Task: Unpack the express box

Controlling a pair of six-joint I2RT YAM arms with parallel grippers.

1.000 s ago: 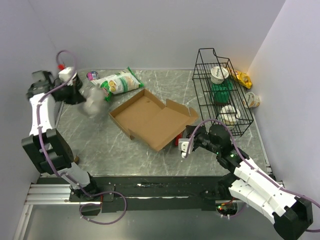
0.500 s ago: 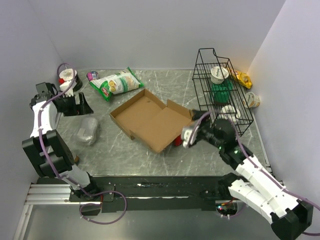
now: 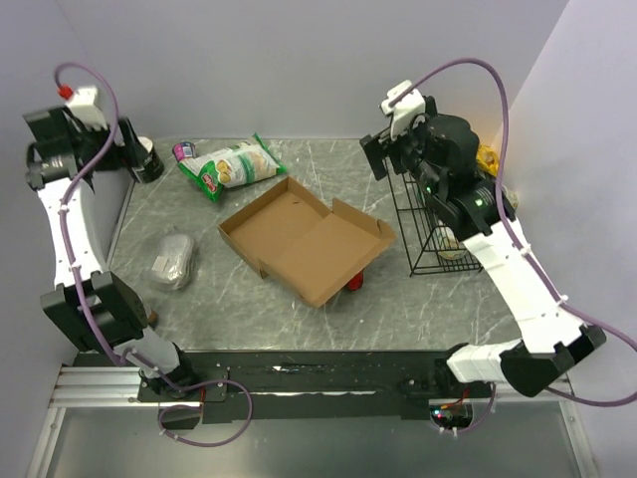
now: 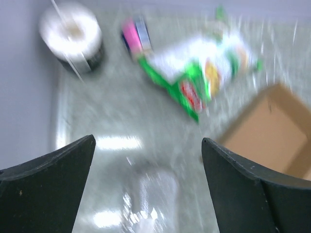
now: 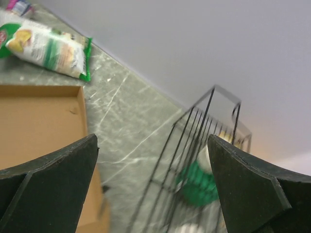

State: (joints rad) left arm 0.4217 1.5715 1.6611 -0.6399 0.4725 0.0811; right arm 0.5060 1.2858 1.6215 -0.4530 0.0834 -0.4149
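The express box (image 3: 299, 237) lies open and flat in the middle of the table, brown, its inside bare. In the wrist views it shows as a corner (image 4: 277, 131) and a side wall (image 5: 39, 121). My left gripper (image 3: 127, 149) is raised over the back left corner, open (image 4: 148, 140), with nothing between its fingers. A silver pouch (image 3: 171, 261) lies on the table left of the box, blurred below the left fingers (image 4: 150, 204). My right gripper (image 3: 381, 157) hangs high beside the wire basket, open and empty (image 5: 153, 138). A small red thing (image 3: 354, 283) sits at the box's near right edge.
A green-and-white snack bag (image 3: 229, 166) lies behind the box, with a pink item (image 3: 184, 151) and a white-topped cup (image 4: 73, 34) near the back left corner. The black wire basket (image 3: 438, 199) at the right holds cups and a green item (image 5: 199, 184). Walls close three sides.
Both grippers opened and both arms rose. The left one let the silver pouch drop to the table at the left. The right one left the red thing and swung up to the basket.
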